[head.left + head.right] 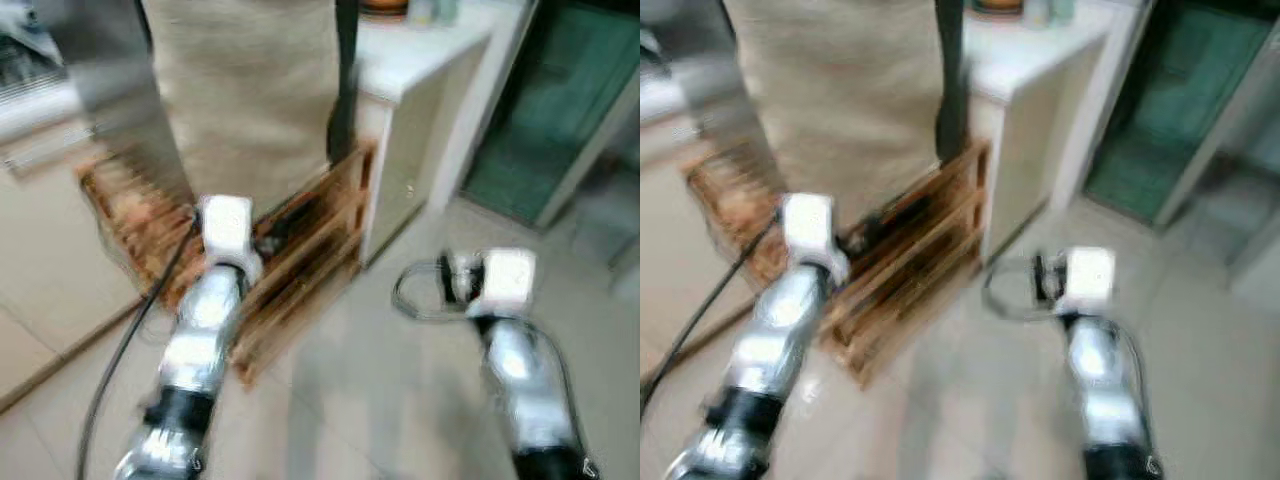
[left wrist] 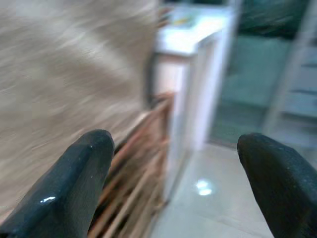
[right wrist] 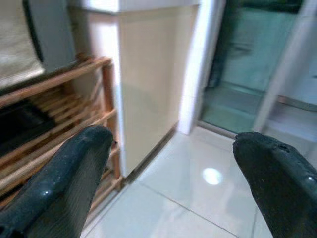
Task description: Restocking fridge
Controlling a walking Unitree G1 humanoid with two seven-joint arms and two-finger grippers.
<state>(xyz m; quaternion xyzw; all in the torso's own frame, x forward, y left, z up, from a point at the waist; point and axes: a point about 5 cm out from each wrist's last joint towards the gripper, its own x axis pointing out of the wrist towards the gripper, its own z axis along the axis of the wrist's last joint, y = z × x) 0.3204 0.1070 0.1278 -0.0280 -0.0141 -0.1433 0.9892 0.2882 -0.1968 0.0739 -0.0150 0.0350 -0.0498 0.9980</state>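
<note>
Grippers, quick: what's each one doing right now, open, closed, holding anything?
Left gripper: open, holding nothing, pointed toward the wooden rack.
Right gripper: open, holding nothing, over the tiled floor beside the white cabinet.

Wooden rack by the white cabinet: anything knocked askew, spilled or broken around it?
Nothing stands out. The wooden rack sits level beside the white cabinet, and the tiled floor looks dry. The head views are blurred, so small damage could be missed.

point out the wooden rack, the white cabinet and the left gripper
wooden rack (image 3: 59, 79), right wrist view, on its top rail
white cabinet (image 3: 153, 74), right wrist view, on its side panel
left gripper (image 2: 176, 168), left wrist view, midway between its open fingertips
</note>
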